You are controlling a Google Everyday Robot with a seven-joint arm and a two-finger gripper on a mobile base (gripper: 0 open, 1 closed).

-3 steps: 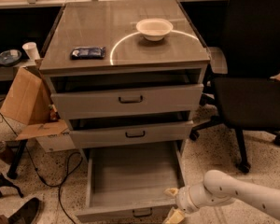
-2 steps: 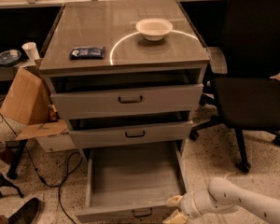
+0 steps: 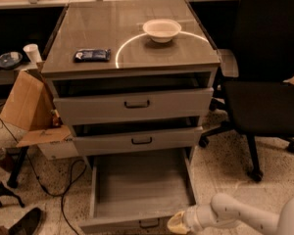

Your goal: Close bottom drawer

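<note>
Sliding lower and leftward since a second ago, the gripper (image 3: 179, 224) is now sitting at the near right corner of the bottom drawer (image 3: 142, 185); it is closed. The drawer is standing pulled out beneath the middle drawer (image 3: 137, 140), its long axis running far to near, its front facing near and getting partly cut off below.

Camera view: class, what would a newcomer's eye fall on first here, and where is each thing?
The bottom drawer stands pulled far out of the grey cabinet, at floor level. The gripper sits by its front right corner, on a pale arm from the lower right. A white bowl rests on the cabinet top.
</note>
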